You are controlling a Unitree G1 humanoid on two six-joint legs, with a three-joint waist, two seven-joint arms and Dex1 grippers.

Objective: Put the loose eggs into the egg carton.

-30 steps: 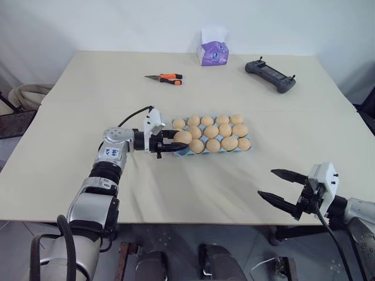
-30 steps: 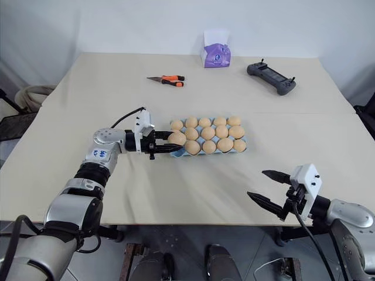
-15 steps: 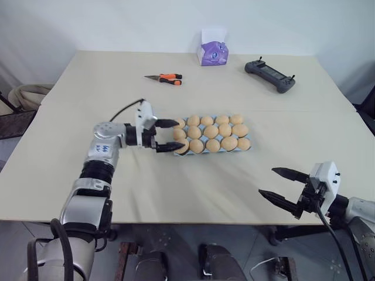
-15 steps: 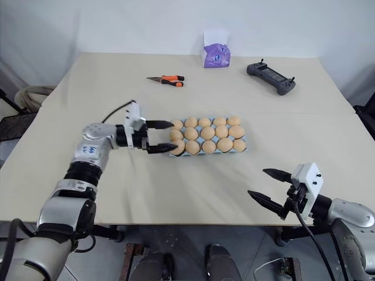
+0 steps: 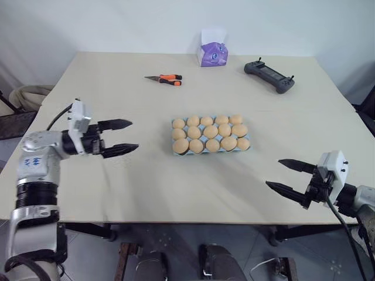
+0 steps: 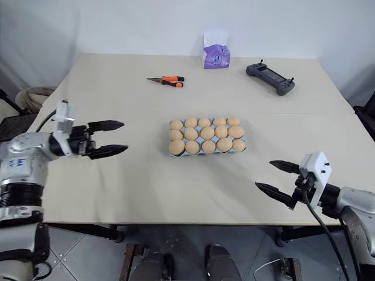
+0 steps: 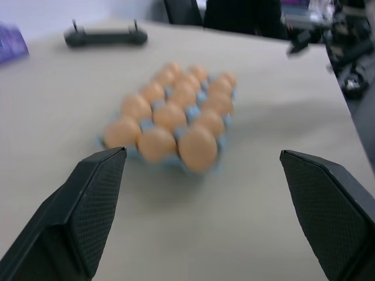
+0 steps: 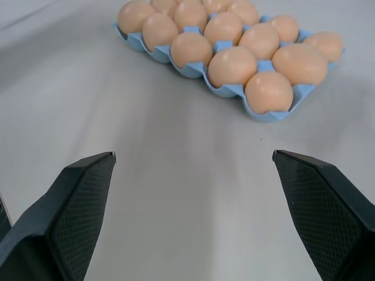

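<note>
Both grippers hang over the table [image 5: 176,187] with nothing in them. On the robot's left side, the left gripper [image 5: 124,136] has its two black fingers spread wide apart. It points sideways toward the egg carton [image 5: 211,135] but is well apart from it, with bare table between them. On the robot's right side, the right gripper [image 5: 288,175] floats near the front edge of the table. Its two black fingers are spread wide apart too, and it points across toward the carton.

That light blue carton sits near the middle of the table. All fifteen cups have eggs [image 5: 225,130] in them, three rows of five. They are pale orange and smooth. From the left wrist view, the carton [image 7: 132,151] lies out ahead between the two fingers, a bit blurry. From the right wrist view, the carton [image 8: 263,114] lies ahead as well, and each egg [image 8: 269,91] sits neatly in its own cup.

At the far side of the table are orange and black pliers [image 5: 164,78], a purple tissue box [image 5: 212,51] and a dark game controller [image 5: 269,76]. They are all well apart from the carton.
</note>
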